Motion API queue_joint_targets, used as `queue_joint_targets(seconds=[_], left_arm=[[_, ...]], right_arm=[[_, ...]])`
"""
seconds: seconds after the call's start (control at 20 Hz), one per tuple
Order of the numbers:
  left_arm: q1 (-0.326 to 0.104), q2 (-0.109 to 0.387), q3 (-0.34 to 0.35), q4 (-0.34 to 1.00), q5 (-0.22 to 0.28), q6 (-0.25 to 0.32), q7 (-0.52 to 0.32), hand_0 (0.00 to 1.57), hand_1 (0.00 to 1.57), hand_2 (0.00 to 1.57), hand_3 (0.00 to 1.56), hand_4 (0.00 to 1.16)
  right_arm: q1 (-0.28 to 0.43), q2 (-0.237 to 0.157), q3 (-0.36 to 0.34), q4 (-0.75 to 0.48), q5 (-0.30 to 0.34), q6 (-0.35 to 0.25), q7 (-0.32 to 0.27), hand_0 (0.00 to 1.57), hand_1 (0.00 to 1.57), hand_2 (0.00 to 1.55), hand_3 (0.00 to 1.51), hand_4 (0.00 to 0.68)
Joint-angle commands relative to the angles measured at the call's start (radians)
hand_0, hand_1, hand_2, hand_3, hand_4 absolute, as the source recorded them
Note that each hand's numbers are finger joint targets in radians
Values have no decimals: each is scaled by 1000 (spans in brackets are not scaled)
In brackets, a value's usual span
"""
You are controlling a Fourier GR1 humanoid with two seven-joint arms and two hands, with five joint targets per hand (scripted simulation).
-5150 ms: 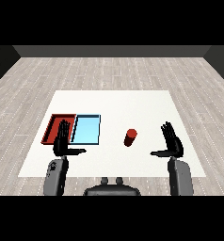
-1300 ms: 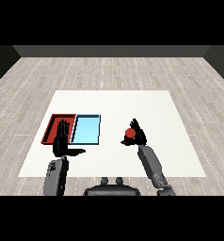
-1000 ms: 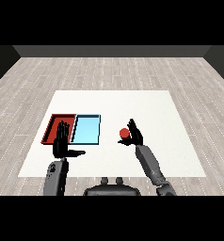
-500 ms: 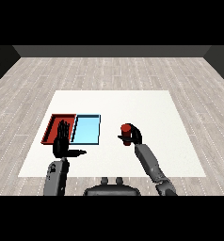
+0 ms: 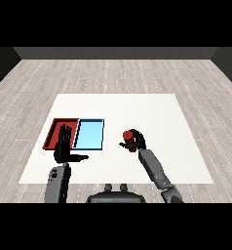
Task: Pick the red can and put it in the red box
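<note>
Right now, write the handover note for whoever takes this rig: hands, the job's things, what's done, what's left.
Right hand: curled round the red can, holding it over the white table, to the right of the trays.
Left hand: open, fingers straight, holding nothing, at the near edge of the red tray.
Trays: the red tray lies at the left, with the light blue tray beside it on its right, between the can and the red tray.
Done: can grasped.
Left: carry it leftward past the light blue tray, put it in the red tray, let go.
</note>
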Motion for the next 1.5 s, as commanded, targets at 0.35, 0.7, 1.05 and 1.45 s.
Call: queue_joint_targets(seconds=[0.35, 0.7, 1.05, 1.45], left_arm=[[67, -31, -41, -83, -10, 8, 4, 0, 0, 0, 0, 0], [-33, 20, 2, 51, 2, -27, -8, 0, 0, 0, 0, 0], [-16, -7, -69, -63, -36, 5, 77, 0, 0, 0, 0, 0], [-61, -36, -274, -41, -116, 126, 157, 0, 0, 0, 0, 0]], right_arm=[[-3, -1, 17, -69, 22, -52, -5, 1529, 1529, 1470, 1395, 580], [70, -28, 27, -311, 18, -62, 40, 1543, 1543, 1459, 1381, 582], [119, -91, 1, -537, 14, -25, 97, 1538, 1538, 1469, 1398, 623], [142, -37, 47, -713, 74, -86, 115, 1465, 1465, 1420, 1391, 633]])
